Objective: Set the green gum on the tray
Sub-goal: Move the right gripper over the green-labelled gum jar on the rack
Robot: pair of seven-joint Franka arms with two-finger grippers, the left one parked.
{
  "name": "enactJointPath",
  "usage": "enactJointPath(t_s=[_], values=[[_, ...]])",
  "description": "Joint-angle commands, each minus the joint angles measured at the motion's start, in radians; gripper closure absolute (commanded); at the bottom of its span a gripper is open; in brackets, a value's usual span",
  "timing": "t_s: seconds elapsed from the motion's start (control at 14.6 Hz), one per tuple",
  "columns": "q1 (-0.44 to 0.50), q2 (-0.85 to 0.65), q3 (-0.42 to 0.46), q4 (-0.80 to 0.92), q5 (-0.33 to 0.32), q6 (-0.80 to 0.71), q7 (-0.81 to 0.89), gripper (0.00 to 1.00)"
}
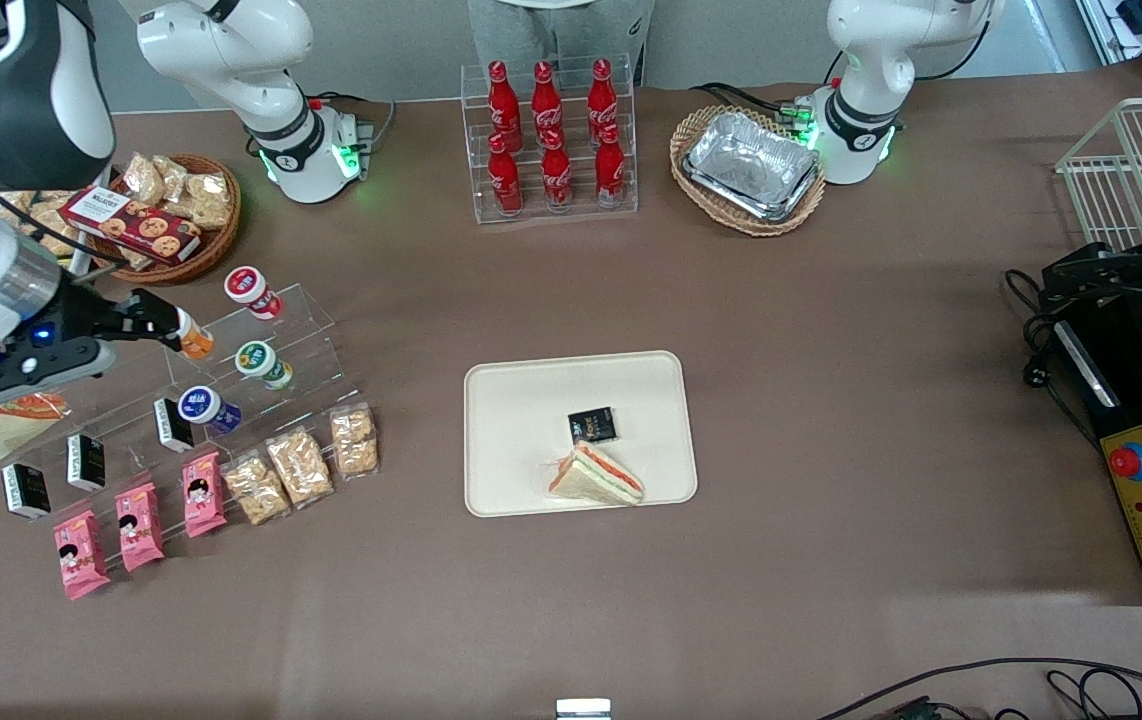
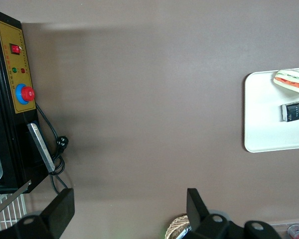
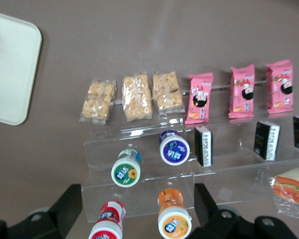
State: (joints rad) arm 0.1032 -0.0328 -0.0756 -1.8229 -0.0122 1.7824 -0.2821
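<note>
The green gum (image 1: 263,362) lies on the middle step of a clear acrylic stand, its green-labelled white lid showing; it also shows in the right wrist view (image 3: 126,169). The cream tray (image 1: 531,420) lies mid-table and carries a sandwich (image 1: 595,475) and a black packet (image 1: 592,425); its corner shows in the right wrist view (image 3: 10,64). My right gripper (image 1: 169,325) is open and empty over the stand's top step, by the orange canister (image 1: 194,340). In the right wrist view the gripper (image 3: 136,195) is above the red and orange canisters, and the green gum lies just ahead of the fingers.
A red canister (image 1: 251,290) and a blue canister (image 1: 206,408) share the stand with black boxes, pink packets (image 1: 139,525) and nut bars (image 1: 301,465). A cola rack (image 1: 551,135), a foil-tray basket (image 1: 749,165) and a snack basket (image 1: 166,215) stand farther from the camera.
</note>
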Motion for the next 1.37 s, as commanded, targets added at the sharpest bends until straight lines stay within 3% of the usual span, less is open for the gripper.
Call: enactJointPath(t_s=[0.0,0.48,1.3], values=[[0.001,-0.081,-0.003,-0.182,-0.002,0.113,0.007,0.00],[0.001,-0.131,-0.004,-0.484,-0.002,0.383,0.052,0.00],[0.027,-0.127,0.002,-0.720,-0.003,0.686,0.139,0.00]])
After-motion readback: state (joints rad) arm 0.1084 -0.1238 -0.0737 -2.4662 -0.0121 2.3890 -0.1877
